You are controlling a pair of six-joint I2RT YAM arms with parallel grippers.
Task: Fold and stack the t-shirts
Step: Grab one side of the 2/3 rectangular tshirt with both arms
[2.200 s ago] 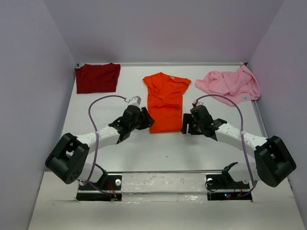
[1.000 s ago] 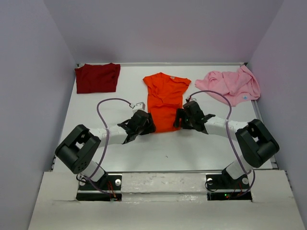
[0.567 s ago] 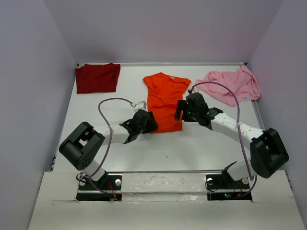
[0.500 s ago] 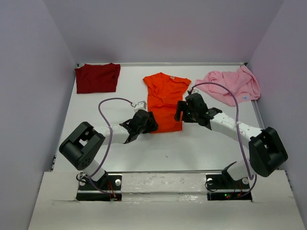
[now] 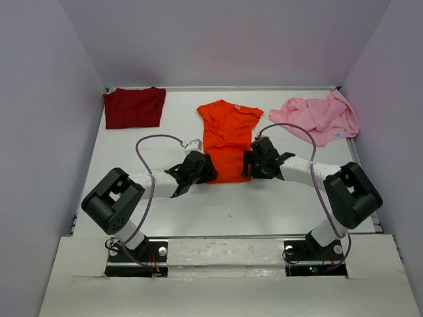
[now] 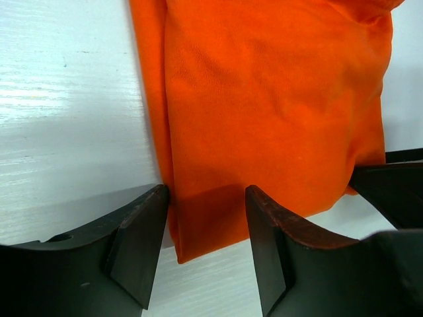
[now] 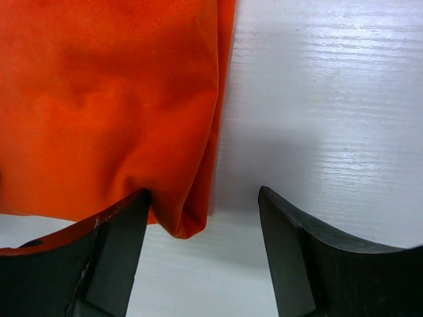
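The orange t-shirt (image 5: 228, 139) lies flat mid-table, sides folded in, collar far. My left gripper (image 5: 201, 170) sits low at its near left corner. In the left wrist view the left gripper (image 6: 206, 198) is open and the orange t-shirt (image 6: 264, 99) has that corner lying between the fingers. My right gripper (image 5: 250, 165) is at the near right corner. The right wrist view shows the right gripper (image 7: 203, 198) open, with the corner of the orange t-shirt (image 7: 112, 99) beside its left finger. The maroon t-shirt (image 5: 134, 107) lies folded far left. The pink t-shirt (image 5: 317, 117) is crumpled far right.
White table (image 5: 225, 205) with walls on three sides. Bare tabletop shows between the shirt's near hem and the arm bases. The right gripper's black body (image 6: 390, 185) shows at the right edge of the left wrist view, close to the hem.
The right gripper lifted away toward the shirt's right side, then came back down to the near right corner. The left gripper stayed at the near left corner. The left jaws opened wider; the right jaws narrowed slightly.
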